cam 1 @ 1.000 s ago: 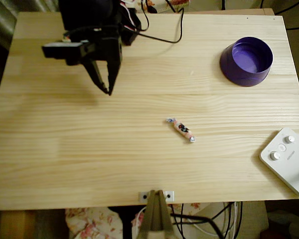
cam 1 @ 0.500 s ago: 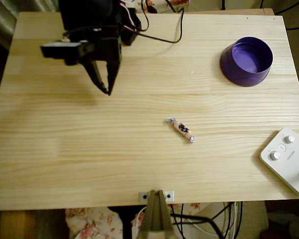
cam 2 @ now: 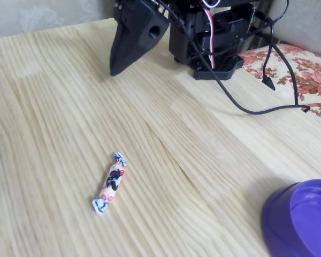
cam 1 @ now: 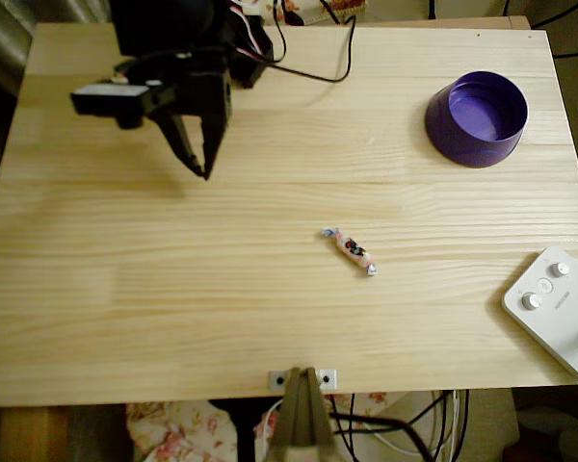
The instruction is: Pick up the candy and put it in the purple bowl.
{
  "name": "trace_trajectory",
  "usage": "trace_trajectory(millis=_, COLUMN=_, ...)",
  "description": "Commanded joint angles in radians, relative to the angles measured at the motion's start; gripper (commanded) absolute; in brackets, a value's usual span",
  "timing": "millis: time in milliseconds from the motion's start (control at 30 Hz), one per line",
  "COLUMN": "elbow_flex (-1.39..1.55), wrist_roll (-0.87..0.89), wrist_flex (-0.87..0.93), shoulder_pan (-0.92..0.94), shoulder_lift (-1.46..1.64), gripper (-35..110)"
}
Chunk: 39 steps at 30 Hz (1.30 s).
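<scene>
While my hand (cam 1: 204, 171) hangs near the bench's (cam 1: 125, 289) far left corner, fingers together, gripping nothing | candy (cam 1: 349, 250) lies mid-bench, well apart | purple bowl (cam 1: 476, 117) near far right corner | step: approach, I judge | next: reach over candy, spread fingers

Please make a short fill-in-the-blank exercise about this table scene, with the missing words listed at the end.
1. The candy lies on the bare wooden ____.
2. The purple bowl holds ____.
3. In the overhead view, the end effector hangs to the ____ of the candy.
4. The white device with round knobs sits at the table's lower ____ corner in the overhead view.

Missing words: table; nothing; upper left; right
</scene>
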Motion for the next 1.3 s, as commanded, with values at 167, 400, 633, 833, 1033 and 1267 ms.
trace_trajectory(millis=167, elbow_flex=-0.222, wrist_roll=0.012, wrist_flex=0.060, shoulder_pan=-0.112, shoulder_lift=0.015, gripper=-1)
trace_trajectory(millis=400, elbow_flex=-0.261, wrist_roll=-0.167, wrist_flex=0.040, shoulder_pan=-0.219, shoulder_lift=-0.023, gripper=-1)
trace_trajectory(millis=633, elbow_flex=-0.400, wrist_roll=-0.391, wrist_flex=0.031, shoulder_pan=-0.311, shoulder_lift=-0.268, gripper=-1)
trace_trajectory(millis=833, elbow_flex=-0.517, wrist_roll=-0.413, wrist_flex=-0.021, shoulder_pan=-0.367, shoulder_lift=-0.449, gripper=1)
trace_trajectory(millis=1033, elbow_flex=-0.638, wrist_roll=-0.354, wrist_flex=-0.147, shoulder_pan=-0.428, shoulder_lift=-0.796, gripper=11)
trace_trajectory(millis=1267, elbow_flex=-0.753, wrist_roll=-0.296, wrist_flex=-0.255, shoulder_pan=-0.495, shoulder_lift=-1.057, gripper=20)
